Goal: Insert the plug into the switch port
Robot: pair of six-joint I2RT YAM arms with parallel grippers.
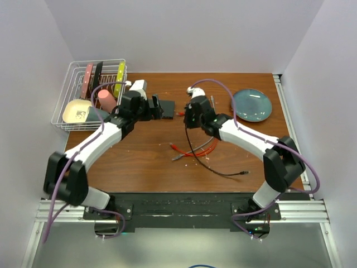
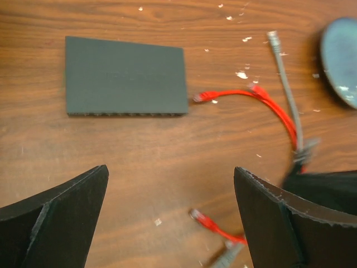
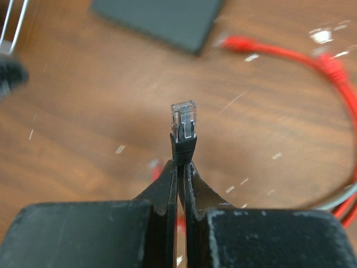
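Two arms reached over the brown wooden table (image 1: 145, 162). At the far left stood a white wire dish rack (image 1: 67, 89) with a few pieces of kitchenware in it. Just right of the rack, the left gripper (image 2: 170, 184) hovered with its black fingers spread wide and nothing between them, above bare wood near the flat black rectangular switch box (image 2: 125, 75). The box lay flat on the table. The switch port (image 2: 125, 113) sat somewhere along the box's thin edge facing the left wrist camera, but the row of sockets there was too faint to tell one from another.

A thin red cable (image 2: 273, 106) lay with one plug end just beside the box's right-hand short edge. It curved away next to a thin grey cable (image 2: 284, 84).

Further right, the right gripper (image 3: 181, 164) had its fingers pressed narrowly together on the black boot of the clear plastic plug (image 3: 184, 120). The plug stuck out past the tips towards the box, apart from it. A thin black cable (image 1: 217, 170) trailed down across the wood. A round blue-grey plate (image 1: 251, 104) rested at the far right.
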